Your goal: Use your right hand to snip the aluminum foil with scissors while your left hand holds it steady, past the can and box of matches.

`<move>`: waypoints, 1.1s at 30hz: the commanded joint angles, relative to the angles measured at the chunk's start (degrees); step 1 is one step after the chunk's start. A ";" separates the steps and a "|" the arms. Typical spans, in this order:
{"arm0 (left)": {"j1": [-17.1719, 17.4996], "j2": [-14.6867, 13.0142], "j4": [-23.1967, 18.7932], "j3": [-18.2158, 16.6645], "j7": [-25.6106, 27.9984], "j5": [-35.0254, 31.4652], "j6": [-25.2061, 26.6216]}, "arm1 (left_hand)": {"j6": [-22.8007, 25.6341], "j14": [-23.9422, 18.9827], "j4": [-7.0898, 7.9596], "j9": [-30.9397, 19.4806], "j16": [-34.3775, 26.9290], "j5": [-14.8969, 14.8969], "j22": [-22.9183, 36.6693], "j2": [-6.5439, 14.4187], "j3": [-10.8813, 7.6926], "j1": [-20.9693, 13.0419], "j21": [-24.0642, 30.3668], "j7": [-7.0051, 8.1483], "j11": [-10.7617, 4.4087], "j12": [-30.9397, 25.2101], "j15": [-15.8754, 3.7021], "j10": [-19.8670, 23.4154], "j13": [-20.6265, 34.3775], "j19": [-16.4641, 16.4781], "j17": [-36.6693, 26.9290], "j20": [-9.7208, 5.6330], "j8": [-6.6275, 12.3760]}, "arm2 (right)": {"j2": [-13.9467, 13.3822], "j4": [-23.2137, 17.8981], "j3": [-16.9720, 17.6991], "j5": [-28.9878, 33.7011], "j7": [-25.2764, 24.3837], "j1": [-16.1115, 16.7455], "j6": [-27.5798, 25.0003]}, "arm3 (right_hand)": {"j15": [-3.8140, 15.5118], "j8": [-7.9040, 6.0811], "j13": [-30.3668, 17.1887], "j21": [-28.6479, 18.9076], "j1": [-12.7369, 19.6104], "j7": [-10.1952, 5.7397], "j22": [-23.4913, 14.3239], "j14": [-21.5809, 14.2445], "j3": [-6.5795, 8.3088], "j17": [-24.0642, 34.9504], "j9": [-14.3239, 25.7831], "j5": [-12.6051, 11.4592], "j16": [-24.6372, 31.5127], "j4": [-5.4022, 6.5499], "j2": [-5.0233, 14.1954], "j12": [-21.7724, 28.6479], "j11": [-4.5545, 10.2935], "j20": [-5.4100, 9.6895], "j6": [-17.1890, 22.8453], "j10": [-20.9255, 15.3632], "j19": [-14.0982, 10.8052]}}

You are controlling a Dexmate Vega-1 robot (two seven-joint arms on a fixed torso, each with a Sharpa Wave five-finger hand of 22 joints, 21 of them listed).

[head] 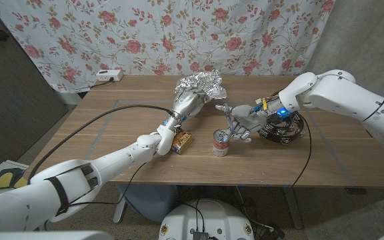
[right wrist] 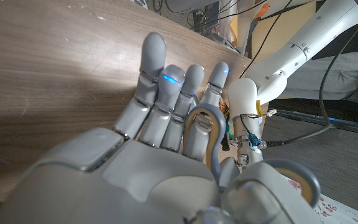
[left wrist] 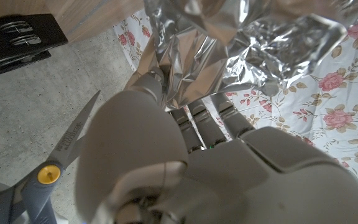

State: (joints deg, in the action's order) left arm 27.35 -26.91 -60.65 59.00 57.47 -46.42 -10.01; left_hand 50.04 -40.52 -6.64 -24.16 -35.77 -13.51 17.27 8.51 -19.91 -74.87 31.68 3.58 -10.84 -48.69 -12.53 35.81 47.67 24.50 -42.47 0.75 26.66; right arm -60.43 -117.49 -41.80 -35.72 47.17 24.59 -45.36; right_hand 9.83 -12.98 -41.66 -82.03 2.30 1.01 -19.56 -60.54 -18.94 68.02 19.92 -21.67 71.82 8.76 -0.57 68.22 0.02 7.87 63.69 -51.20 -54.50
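- Your left robot hand grips the lower edge of the crumpled aluminum foil, held up above the far middle of the counter; in the left wrist view the fingers disappear into the foil's folds, so you cannot see how deep the grasp goes.
- Your right robot hand holds the scissors, fingers threaded through the grey handle loops; the blades point toward the foil, and the head view is too small to say whether they touch it or stand apart.
- In the left wrist view one blade and the yellow pivot show just beside the left hand, the rest cut off at the frame edge.
- One can stands upright near the counter's front, just below the right hand; its label is too small to read.
- One box of matches lies beside the left wrist, partly hidden behind the forearm.
- A dark round object with silvery parts sits under the right wrist; what it is is unclear.
- The counter is brown wood with faint taped lines; a floral curtain hangs behind it, a white power strip at its far left edge.
- Count: one foil sheet, one pair of scissors, one can, one matchbox.
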 commanded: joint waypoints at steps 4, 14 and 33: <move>0.02 -0.11 0.62 0.28 0.56 0.34 -0.18 | 0.59 -0.54 -0.11 -0.18 0.27 0.25 -0.27 0.54 0.05 -0.26 -0.10 -0.17 -0.04 0.21 -0.87 0.14 0.17 -0.05 -0.31 -0.40 -0.36 | 0.02 0.99 -1.44 2.19 1.52 -3.02 -1.36 | 2.40 -0.50 -0.03 0.21 0.59 7.26 -0.03 -0.27 -0.24 -0.01 -0.05 -0.13 -0.66 -0.18 -0.14 -0.06 -0.36 3.37 -6.64 -0.21 -0.47; -0.22 0.21 1.54 0.33 0.42 0.96 -0.58 | 0.75 -0.82 -0.24 -0.08 0.44 0.36 -0.66 0.53 0.13 -0.33 -0.08 -0.12 0.03 0.37 -0.87 0.36 0.13 -0.11 -0.47 -0.49 -0.44 | 0.01 0.54 -1.12 1.78 1.45 -2.79 -1.34 | 2.43 -0.51 -0.11 0.29 0.62 7.26 0.04 -0.47 -0.23 0.04 -0.06 -0.13 -0.85 -0.18 -0.11 -0.06 -0.34 3.41 -6.73 -0.13 -0.41; -0.01 -0.38 0.63 0.45 0.11 0.71 -0.30 | 0.76 -1.40 0.63 0.14 1.26 -1.14 0.49 0.18 1.01 0.39 1.61 -0.04 -0.02 -0.58 -0.94 0.39 -0.91 -0.68 0.20 -0.86 -0.04 | 0.71 0.87 -2.23 2.79 2.66 -3.32 -0.58 | 2.43 -0.56 -0.09 0.31 0.73 7.25 0.03 -0.63 -0.16 0.22 -0.09 -0.12 -1.22 -0.19 0.07 -0.08 -0.44 3.37 -6.76 -0.26 -0.41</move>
State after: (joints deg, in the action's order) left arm 27.14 -26.80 -59.33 59.45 57.97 -45.60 -10.59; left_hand 50.46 -40.54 -6.07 -24.02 -34.65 -14.22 17.55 8.68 -19.02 -75.04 32.85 3.57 -10.84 -48.97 -12.51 35.81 46.81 23.83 -42.21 0.09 26.18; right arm -60.24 -116.94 -43.45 -33.56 49.31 21.63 -46.44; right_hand 10.02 -13.21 -41.66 -81.76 2.30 1.01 -19.40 -60.93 -18.94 68.05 19.66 -21.67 70.96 8.76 -0.57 68.01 -0.08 7.87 63.68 -51.31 -54.50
